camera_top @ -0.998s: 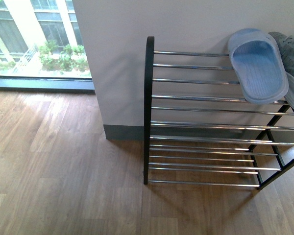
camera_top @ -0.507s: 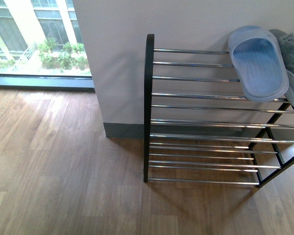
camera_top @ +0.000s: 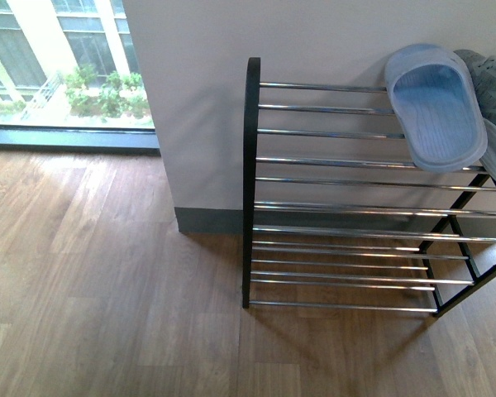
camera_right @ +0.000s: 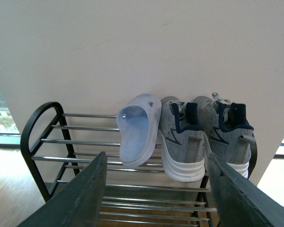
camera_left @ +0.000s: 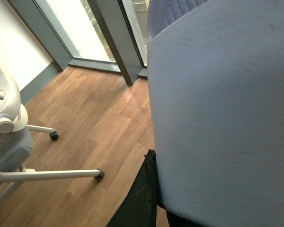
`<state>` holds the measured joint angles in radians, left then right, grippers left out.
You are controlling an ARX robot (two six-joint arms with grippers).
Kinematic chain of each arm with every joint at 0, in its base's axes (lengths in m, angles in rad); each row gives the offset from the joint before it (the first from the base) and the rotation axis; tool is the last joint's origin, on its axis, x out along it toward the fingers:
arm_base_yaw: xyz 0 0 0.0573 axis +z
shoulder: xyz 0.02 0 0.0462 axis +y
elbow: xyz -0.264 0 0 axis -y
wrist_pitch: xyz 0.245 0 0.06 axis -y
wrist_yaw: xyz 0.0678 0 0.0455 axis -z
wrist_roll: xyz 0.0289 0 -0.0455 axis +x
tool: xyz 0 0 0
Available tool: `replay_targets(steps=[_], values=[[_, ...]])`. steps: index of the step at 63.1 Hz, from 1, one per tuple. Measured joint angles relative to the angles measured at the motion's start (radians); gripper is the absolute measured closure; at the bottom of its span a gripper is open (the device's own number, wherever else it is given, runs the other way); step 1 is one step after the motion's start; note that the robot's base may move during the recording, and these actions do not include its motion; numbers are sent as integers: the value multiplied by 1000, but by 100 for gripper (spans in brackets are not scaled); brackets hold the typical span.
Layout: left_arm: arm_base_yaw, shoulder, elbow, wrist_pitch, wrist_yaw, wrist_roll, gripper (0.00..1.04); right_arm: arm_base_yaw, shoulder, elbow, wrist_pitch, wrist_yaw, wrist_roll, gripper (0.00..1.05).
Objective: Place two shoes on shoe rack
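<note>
The shoe rack [camera_right: 42, 142] stands against the white wall [camera_top: 314, 33]. On its top bars sit two grey sneakers [camera_right: 206, 137] and one blue slide [camera_right: 137, 132], side by side. The right tool [camera_right: 156, 189] is wide open and holds nothing. The left tool is holding the other blue slide [camera_left: 222, 109], which fills its camera.

I think this slide could slip between the shiny bars or bump the first slide off if it comes down crooked.

I can read no brand or words anywhere.
</note>
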<state>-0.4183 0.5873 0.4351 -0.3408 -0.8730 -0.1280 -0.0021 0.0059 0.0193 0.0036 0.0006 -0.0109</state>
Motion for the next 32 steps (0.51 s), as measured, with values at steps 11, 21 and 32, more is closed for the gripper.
replay_targets(steps=[11, 21, 32], values=[[0, 0, 0, 0, 0, 0, 103, 0, -1, 0, 0, 0, 1, 9], [1, -3, 0, 0, -6, 0, 103, 0, -1, 0, 0, -4, 1, 9], [1, -3, 0, 0, -5, 0, 103, 0, -1, 0, 0, 0, 1, 9]])
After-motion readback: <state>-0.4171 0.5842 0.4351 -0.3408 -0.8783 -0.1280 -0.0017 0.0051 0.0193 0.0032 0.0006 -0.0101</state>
